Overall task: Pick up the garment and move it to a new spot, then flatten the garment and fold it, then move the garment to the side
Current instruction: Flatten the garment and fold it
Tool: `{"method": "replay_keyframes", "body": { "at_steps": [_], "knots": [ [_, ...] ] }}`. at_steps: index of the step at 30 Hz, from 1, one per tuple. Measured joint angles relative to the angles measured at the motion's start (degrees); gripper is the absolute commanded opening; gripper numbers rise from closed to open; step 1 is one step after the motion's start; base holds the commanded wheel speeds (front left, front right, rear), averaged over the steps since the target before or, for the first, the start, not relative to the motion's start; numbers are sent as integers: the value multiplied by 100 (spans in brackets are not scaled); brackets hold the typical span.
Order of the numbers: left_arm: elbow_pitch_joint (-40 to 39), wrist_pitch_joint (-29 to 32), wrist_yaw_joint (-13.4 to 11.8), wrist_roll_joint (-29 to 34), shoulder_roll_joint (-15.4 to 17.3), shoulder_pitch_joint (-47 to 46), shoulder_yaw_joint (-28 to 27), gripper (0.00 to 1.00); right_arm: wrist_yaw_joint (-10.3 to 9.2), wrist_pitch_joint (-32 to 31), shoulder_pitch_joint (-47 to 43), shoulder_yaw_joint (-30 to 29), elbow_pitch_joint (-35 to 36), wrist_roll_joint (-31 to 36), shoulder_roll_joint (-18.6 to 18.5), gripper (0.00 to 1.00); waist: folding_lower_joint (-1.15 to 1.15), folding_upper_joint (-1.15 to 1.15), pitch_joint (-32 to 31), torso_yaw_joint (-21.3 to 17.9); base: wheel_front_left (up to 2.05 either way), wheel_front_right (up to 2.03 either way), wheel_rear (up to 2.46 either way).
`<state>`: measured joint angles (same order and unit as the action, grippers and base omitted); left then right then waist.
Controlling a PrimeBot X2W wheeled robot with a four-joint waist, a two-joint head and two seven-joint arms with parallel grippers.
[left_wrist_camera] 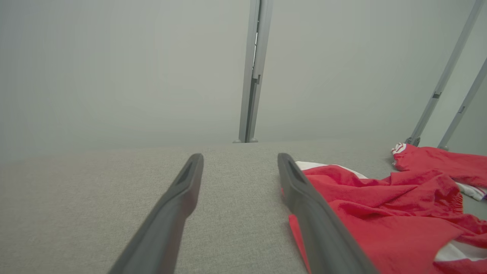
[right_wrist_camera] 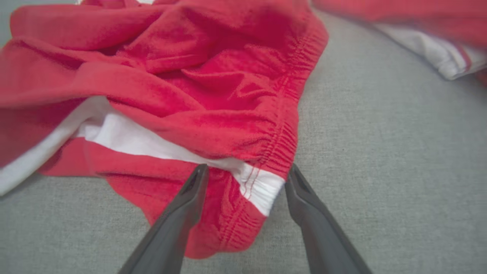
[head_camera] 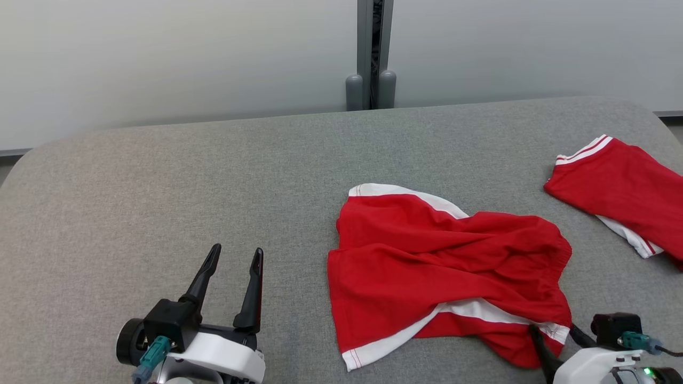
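The right gripper (right_wrist_camera: 246,169), fingers apart, sits at a corner of the crumpled red-and-white cloth shorts (head_camera: 443,266) on the grey table (head_camera: 160,186); the left gripper (head_camera: 237,249), fingers apart, waits left of the shorts; flattening, folding and moving aside look undone.

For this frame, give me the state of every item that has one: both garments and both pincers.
Red shorts: crumpled, unfolded, lying on the grey table.
Second red garment: lying on the table to the right, cut off by the frame edge.
Left pincer: open, empty, above bare table.
Right pincer: open, fingers either side of the shorts' waistband corner, not clamped.
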<state>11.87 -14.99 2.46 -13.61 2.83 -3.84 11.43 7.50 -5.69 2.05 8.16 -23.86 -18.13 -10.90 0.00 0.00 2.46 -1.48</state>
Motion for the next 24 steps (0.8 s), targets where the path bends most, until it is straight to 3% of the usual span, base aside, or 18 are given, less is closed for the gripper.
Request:
{"method": "replay_keyframes", "body": {
  "at_steps": [24],
  "knots": [
    [-249,0,-97,-169,0,98,-26,100,-1,1731,-52,-481,1835,232,378,100,0,0,-144,-183,0,0,0]
  ]
}}
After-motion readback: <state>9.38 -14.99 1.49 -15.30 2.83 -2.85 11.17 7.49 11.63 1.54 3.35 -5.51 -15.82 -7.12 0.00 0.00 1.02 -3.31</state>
